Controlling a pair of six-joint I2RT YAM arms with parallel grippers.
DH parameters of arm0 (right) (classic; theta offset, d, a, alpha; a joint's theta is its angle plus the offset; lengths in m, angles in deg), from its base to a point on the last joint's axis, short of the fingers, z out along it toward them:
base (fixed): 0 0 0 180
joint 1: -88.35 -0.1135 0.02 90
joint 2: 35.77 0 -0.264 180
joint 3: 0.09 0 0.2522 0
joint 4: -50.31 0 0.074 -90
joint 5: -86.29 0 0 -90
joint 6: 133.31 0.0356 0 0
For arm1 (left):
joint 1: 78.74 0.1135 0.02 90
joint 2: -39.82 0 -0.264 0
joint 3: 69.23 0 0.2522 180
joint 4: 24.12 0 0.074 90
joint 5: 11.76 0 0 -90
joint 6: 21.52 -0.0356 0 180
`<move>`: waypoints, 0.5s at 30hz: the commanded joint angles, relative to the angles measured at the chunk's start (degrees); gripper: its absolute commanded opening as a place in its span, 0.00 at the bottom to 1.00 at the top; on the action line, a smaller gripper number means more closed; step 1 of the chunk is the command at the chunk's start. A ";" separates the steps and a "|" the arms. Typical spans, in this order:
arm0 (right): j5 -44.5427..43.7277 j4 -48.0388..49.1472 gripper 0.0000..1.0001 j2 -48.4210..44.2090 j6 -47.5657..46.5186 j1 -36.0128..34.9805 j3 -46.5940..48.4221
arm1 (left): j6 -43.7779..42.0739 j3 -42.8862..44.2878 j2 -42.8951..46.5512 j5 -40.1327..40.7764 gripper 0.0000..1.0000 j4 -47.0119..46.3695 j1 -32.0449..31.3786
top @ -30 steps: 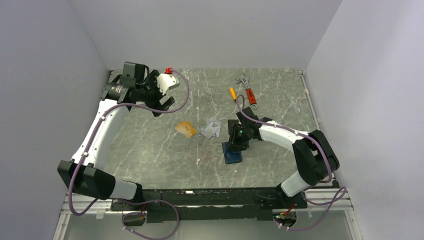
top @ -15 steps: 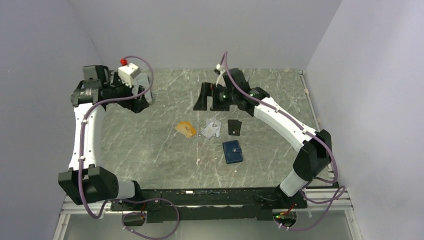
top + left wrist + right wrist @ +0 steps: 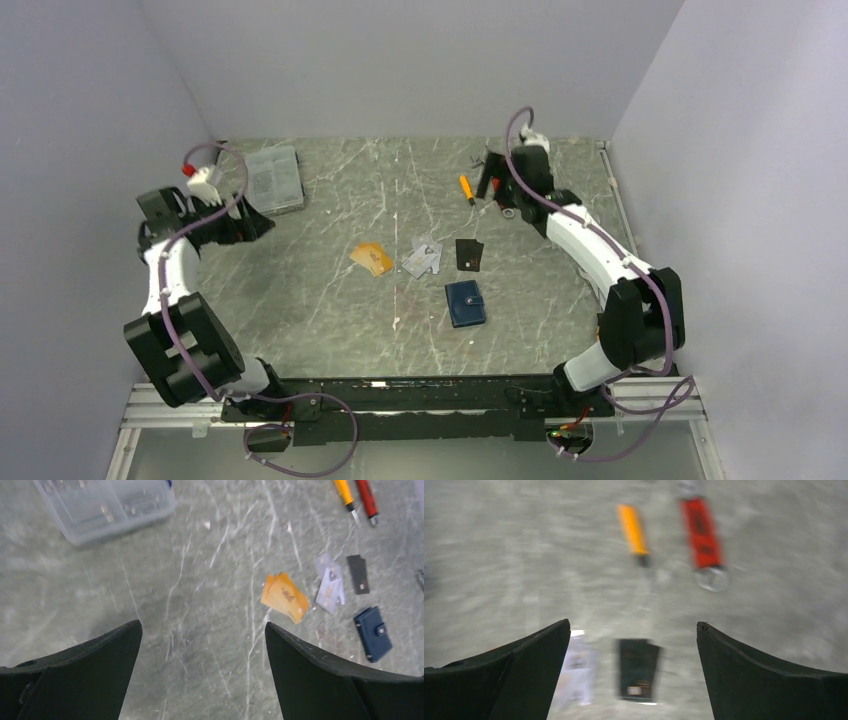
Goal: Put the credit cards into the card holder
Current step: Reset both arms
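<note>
Orange-gold cards (image 3: 372, 259), print too small to read, navy card holder (image 3: 466, 303) closed

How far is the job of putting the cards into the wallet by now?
Done: nothing; the wallet lies shut, with no card showing in it. In hand: nothing; the left gripper and right gripper are open and empty, away from the cards. Left: the orange cards, silvery cards and black cards all lie loose near the wallet.
</note>
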 commanded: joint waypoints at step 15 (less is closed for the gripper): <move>-39.40 61.69 1.00 -6.99 -22.75 11.56 -44.86 | 4.90 -25.04 -3.50 2.70 0.99 -50.66 -4.39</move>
